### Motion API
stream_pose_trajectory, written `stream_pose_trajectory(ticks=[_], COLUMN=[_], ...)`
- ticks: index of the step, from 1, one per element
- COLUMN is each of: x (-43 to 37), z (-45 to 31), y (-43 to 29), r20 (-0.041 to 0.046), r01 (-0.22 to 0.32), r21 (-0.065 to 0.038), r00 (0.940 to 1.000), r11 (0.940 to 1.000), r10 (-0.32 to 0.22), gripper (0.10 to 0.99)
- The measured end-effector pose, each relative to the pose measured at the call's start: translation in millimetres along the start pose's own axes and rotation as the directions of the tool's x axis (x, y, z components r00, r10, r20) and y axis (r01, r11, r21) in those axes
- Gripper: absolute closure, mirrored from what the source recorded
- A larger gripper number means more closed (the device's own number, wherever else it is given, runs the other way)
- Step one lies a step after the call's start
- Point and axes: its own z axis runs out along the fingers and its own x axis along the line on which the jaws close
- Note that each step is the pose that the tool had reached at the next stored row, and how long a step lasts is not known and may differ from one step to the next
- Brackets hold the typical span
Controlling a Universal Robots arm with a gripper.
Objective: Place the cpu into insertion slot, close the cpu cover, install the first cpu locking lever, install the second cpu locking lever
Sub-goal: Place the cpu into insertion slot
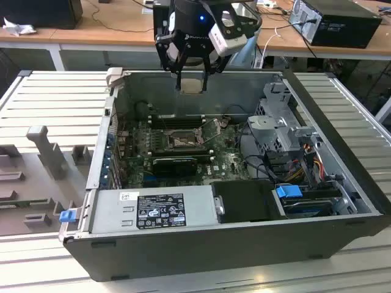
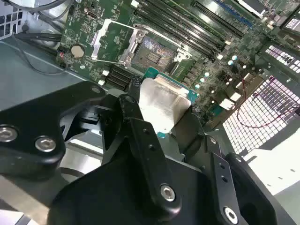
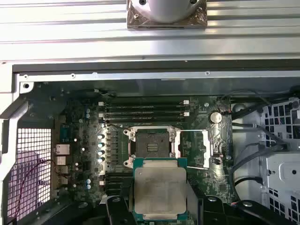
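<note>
My gripper (image 1: 191, 85) hangs above the board in the open computer case (image 1: 91, 165), shut on the cpu (image 1: 191, 83). In both wrist views the cpu (image 3: 160, 192) (image 2: 165, 105) shows as a pale silver square on a green base, flat between the black fingers (image 2: 136, 117). The insertion slot (image 3: 151, 147) (image 2: 152, 52) (image 1: 182, 141) lies bare on the green board below and ahead of the chip. Beside the slot, the cpu cover (image 3: 206, 150) (image 2: 95, 41) is swung open.
Long black memory slots (image 3: 143, 110) run just behind the socket. A silver power supply (image 1: 153, 210) fills the case's near side, and a drive cage with cables (image 1: 287, 137) stands at the exterior view's right. A black card (image 1: 174, 163) lies in front of the socket.
</note>
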Motion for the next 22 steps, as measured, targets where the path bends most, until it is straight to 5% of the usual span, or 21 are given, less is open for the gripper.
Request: stream_pose_trajectory(ticks=[5,16,22], x=[0.0,-0.2,-0.2], z=[0.1,2.5,3.3], y=[0.0,-0.3,-0.3], r20=[0.0070,0.0097,0.0146], r01=[-0.079,-0.109,-0.165], r21=[-0.002,0.000,-0.002], r00=[0.9968,0.9940,0.9862], r11=[0.9969,0.9940,0.9863], r10=[0.079,0.109,0.165], gripper=[0.545,0.545,0.545])
